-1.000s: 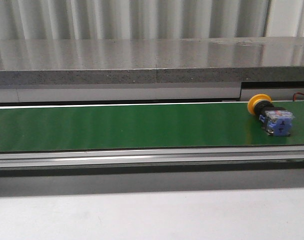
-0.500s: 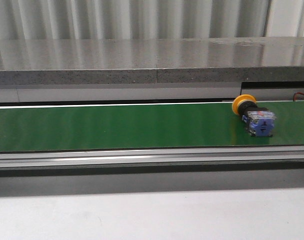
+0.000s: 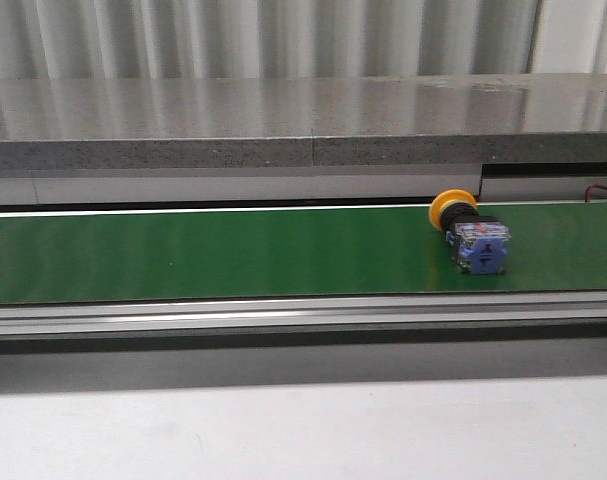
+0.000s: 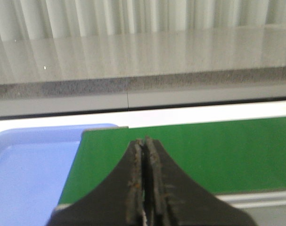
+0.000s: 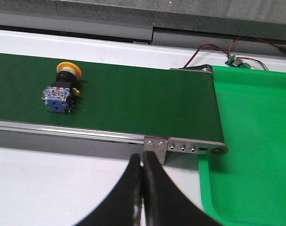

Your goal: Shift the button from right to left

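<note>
The button [image 3: 470, 233], with a yellow-orange cap, black collar and blue clear-cased block body, lies on its side on the green conveyor belt [image 3: 233, 250], right of the middle in the front view. It also shows in the right wrist view [image 5: 61, 90]. My right gripper [image 5: 143, 160] is shut and empty over the white table near the belt's right end, apart from the button. My left gripper [image 4: 145, 143] is shut and empty over the belt's left end. Neither gripper shows in the front view.
A blue tray [image 4: 29, 165] sits at the belt's left end. A green tray [image 5: 256, 141] sits at its right end, with red and black wires [image 5: 218, 49] behind it. A grey stone ledge [image 3: 303, 120] runs behind the belt. A metal rail [image 3: 303, 315] borders its front.
The button has travelled leftward along the belt, from the far right toward the middle. Neither gripper shows in the earlier frames.
</note>
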Robot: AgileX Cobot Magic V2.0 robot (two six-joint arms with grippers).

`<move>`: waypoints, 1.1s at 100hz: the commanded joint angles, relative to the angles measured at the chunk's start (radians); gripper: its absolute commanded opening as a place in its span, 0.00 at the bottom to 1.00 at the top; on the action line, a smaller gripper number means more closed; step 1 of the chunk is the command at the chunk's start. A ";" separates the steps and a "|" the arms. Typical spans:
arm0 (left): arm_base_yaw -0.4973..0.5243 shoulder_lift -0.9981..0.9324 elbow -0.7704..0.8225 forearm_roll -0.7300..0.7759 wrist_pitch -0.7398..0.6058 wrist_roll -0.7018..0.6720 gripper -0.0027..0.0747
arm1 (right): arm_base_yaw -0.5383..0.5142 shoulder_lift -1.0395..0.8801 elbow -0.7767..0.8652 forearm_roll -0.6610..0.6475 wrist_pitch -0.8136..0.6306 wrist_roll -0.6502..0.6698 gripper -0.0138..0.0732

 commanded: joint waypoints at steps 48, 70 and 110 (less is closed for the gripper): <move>-0.001 0.470 -0.372 -0.015 0.209 -0.002 0.10 | 0.003 0.009 -0.022 -0.007 -0.080 -0.009 0.08; -0.001 0.559 -0.421 -0.015 0.195 -0.002 0.67 | 0.003 0.009 -0.022 -0.007 -0.080 -0.009 0.08; -0.001 0.614 -0.496 -0.059 0.248 -0.002 0.72 | 0.003 0.009 -0.022 -0.007 -0.080 -0.009 0.08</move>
